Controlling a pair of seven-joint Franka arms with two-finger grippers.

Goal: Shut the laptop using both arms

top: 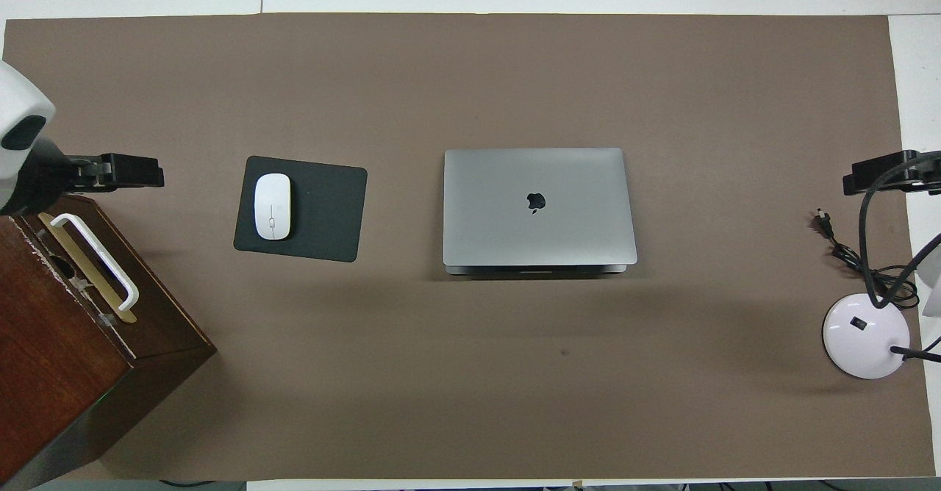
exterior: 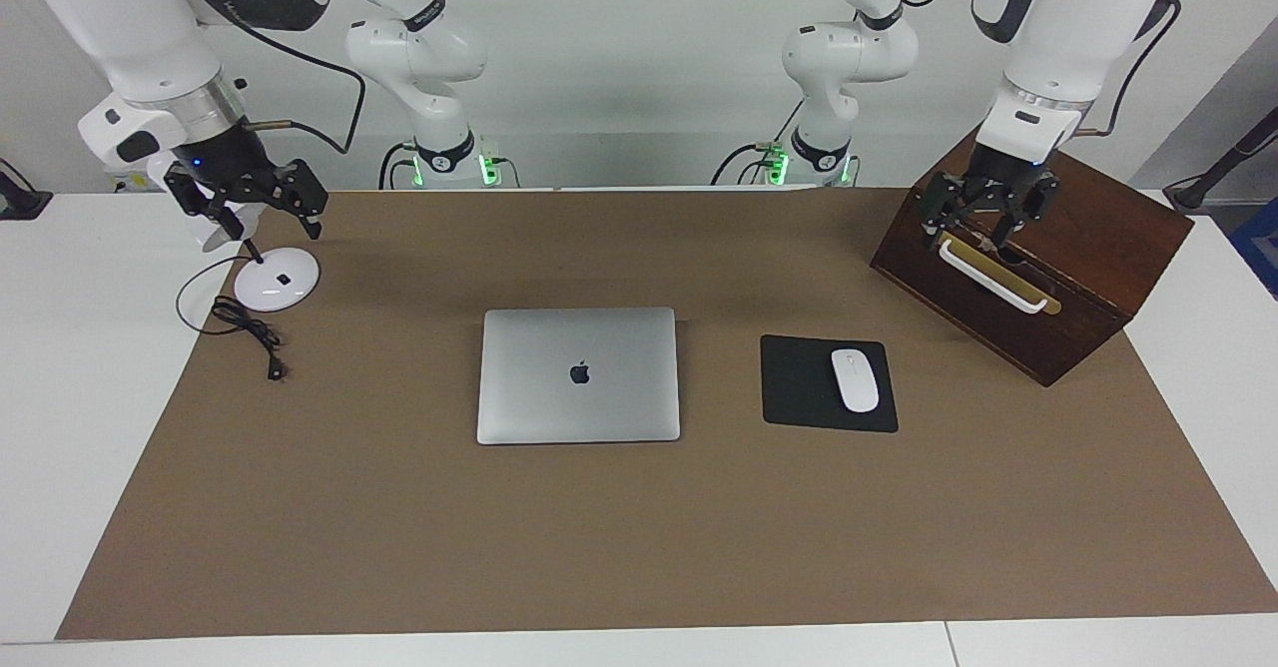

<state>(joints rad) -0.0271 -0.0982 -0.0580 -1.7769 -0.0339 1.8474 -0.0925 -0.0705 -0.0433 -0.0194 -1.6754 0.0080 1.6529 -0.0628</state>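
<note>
The silver-grey laptop lies mid-table on the brown mat with its lid down flat and the dark apple logo facing up; it also shows in the overhead view. My left gripper hangs open and empty over the wooden box at the left arm's end, and shows in the overhead view. My right gripper hangs open and empty off to one side of the lamp base at the right arm's end, and shows in the overhead view. Both grippers are well away from the laptop.
A black mouse pad with a white mouse lies beside the laptop toward the left arm's end. A dark wooden box with a white handle stands there too. A white lamp base and black cable sit at the right arm's end.
</note>
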